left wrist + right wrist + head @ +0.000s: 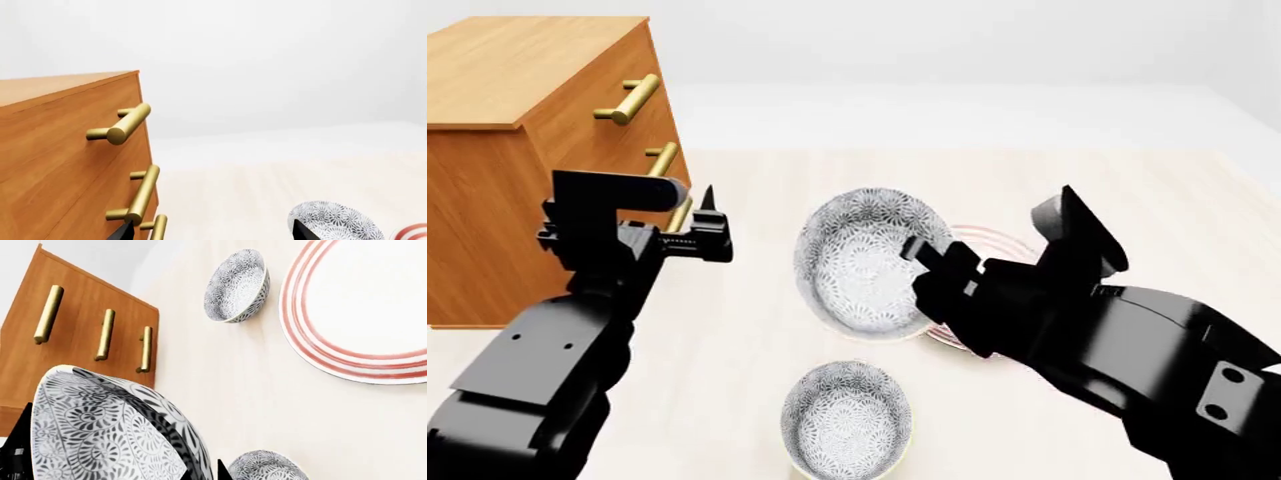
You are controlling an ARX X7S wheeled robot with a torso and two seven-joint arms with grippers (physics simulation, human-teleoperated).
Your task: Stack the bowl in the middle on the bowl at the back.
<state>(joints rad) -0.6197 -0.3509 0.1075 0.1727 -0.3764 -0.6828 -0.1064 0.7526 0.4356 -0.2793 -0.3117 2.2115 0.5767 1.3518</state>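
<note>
My right gripper (918, 256) is shut on the rim of the bowl in the middle (854, 255), a speckled grey-blue bowl held tilted above the table. In the right wrist view this bowl (100, 425) fills the lower left, with its rim between the jaws of the right gripper (203, 473). The bowl at the back (237, 285) rests on the table farther off; in the head view the lifted bowl hides it. My left gripper (701, 238) stands open and holds nothing beside the drawer chest, and the left wrist view shows that gripper (213, 236) with nothing between its jaws.
A third speckled bowl (845, 415) sits at the front. The red-ringed plate (360, 310) lies to the right, partly under my right arm. A wooden drawer chest (521, 120) with brass handles stands at the left. One speckled bowl (337, 222) shows in the left wrist view.
</note>
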